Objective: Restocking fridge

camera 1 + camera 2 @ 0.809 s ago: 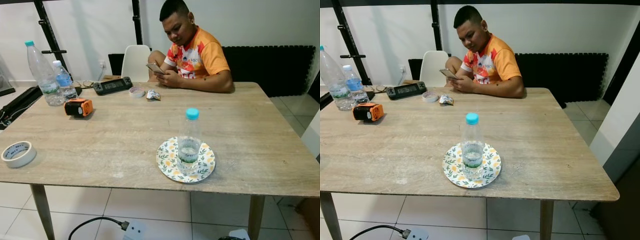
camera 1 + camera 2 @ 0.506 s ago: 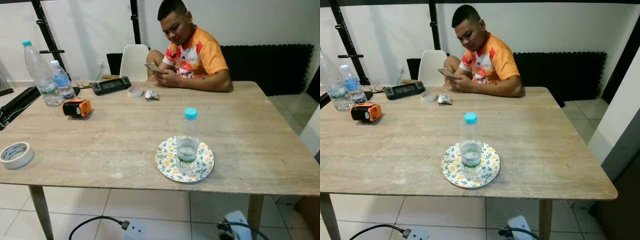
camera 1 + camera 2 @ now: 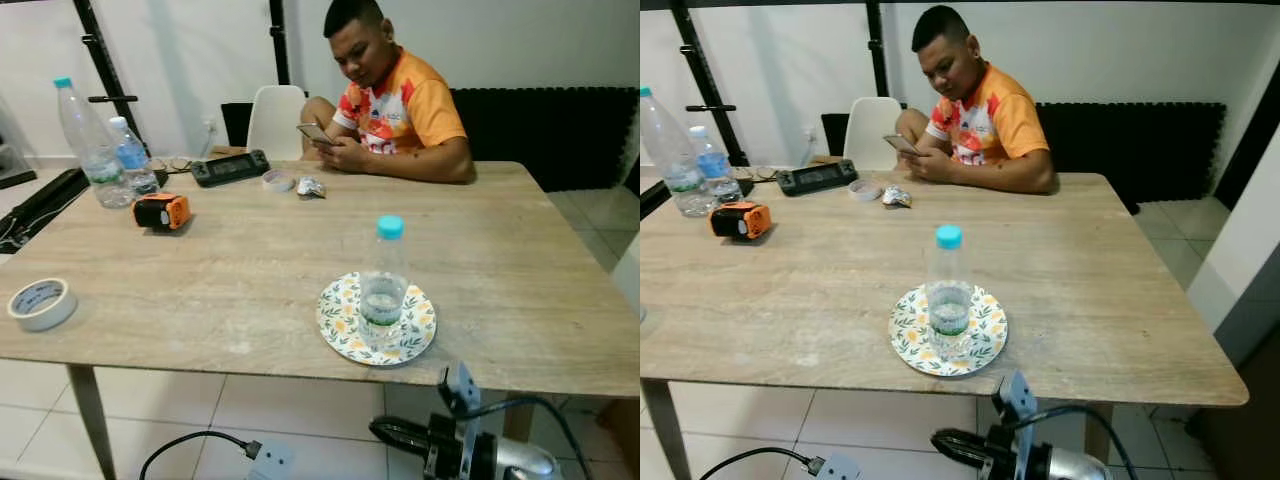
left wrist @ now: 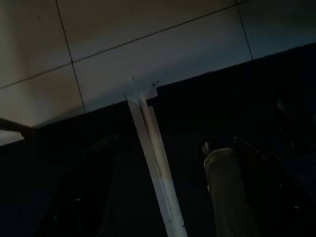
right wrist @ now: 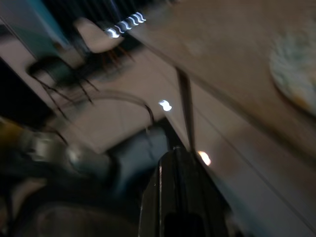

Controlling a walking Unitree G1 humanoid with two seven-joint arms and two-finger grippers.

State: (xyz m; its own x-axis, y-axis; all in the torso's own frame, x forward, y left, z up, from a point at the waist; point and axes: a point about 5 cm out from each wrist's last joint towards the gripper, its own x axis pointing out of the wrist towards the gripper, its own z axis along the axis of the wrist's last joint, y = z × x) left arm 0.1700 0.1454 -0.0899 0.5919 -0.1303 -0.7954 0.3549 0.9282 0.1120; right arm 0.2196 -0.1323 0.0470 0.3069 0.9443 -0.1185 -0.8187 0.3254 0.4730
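Below the near edge of the pale wooden tabletop (image 3: 200,270) hangs my right pincer (image 3: 385,432), its black fingers pointing to my left; they look pressed together in the blurred right wrist view, clenched on nothing. Just above and beyond it, on the tabletop, stands the clear plastic water bottle with a blue cap (image 3: 383,285), upright in the middle of a round paper plate with a yellow flower print (image 3: 343,325). Well off to the pincer's left lies a roll of white tape (image 3: 40,303) near the edge. Farther away on that side sit a small orange and black device (image 3: 162,212) and two more clear bottles (image 3: 100,145), one tall and one short. A black handheld console (image 3: 230,167) lies at the far edge. Across the tabletop a person in an orange shirt (image 3: 395,105) holds a phone (image 3: 314,133). My left pincer (image 4: 163,197) hangs in the dark over white floor tiles (image 4: 148,49); I cannot tell how its fingers stand.
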